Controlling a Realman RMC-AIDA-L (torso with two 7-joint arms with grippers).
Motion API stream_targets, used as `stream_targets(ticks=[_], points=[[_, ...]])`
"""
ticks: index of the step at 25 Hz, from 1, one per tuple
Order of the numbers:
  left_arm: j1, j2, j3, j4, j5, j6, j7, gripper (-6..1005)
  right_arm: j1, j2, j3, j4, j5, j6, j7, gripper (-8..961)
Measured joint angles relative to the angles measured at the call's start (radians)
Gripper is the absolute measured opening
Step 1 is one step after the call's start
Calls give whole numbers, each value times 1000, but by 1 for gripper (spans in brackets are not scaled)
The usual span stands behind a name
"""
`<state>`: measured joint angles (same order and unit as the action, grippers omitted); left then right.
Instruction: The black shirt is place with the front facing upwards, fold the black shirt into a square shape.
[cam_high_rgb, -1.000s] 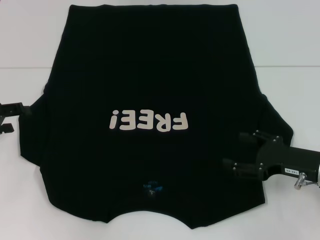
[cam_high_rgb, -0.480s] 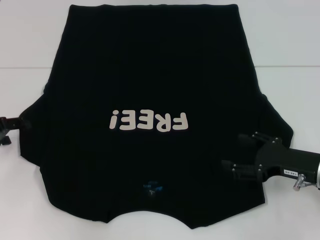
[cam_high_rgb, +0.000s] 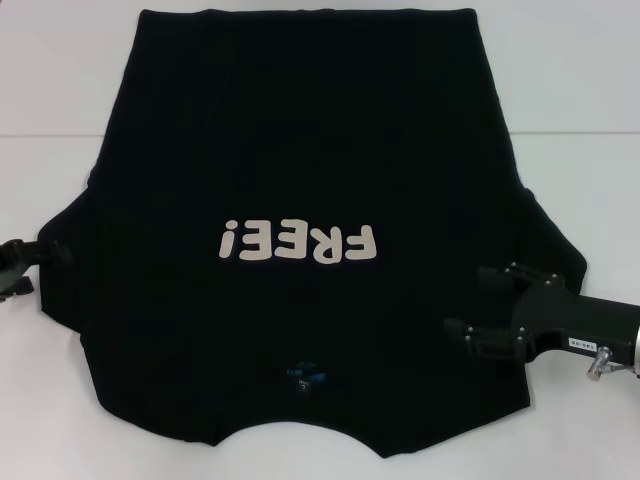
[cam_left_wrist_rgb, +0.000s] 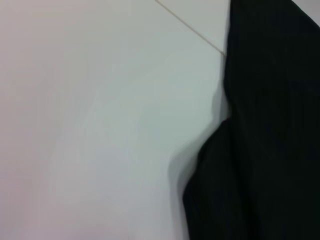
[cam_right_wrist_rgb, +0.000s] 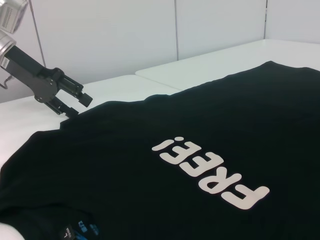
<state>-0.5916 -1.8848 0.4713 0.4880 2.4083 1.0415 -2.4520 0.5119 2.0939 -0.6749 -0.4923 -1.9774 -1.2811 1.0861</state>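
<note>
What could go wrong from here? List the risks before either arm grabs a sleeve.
1. The left gripper sits at the very edge of the black shirt's sleeve, so it may catch too little cloth and slip off.
2. The right gripper hovers open farther in over the shirt; uneven grasps could skew the fold.
3. Dragging the cloth may wrinkle the FREE! lettering area.

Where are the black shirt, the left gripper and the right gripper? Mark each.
black shirt (cam_high_rgb: 300, 130): head view, plain cloth above the lettering.
left gripper (cam_right_wrist_rgb: 75, 100): right wrist view, between its fingertips at the sleeve edge.
right gripper (cam_high_rgb: 468, 303): head view, between its open fingertips over the sleeve.
</note>
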Motion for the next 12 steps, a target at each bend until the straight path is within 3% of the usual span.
stream_targets(ticks=[12], points=[[-8,-7,1,-3,-5,22,-2,841,0,0,-1,0,0,-4,0,909]])
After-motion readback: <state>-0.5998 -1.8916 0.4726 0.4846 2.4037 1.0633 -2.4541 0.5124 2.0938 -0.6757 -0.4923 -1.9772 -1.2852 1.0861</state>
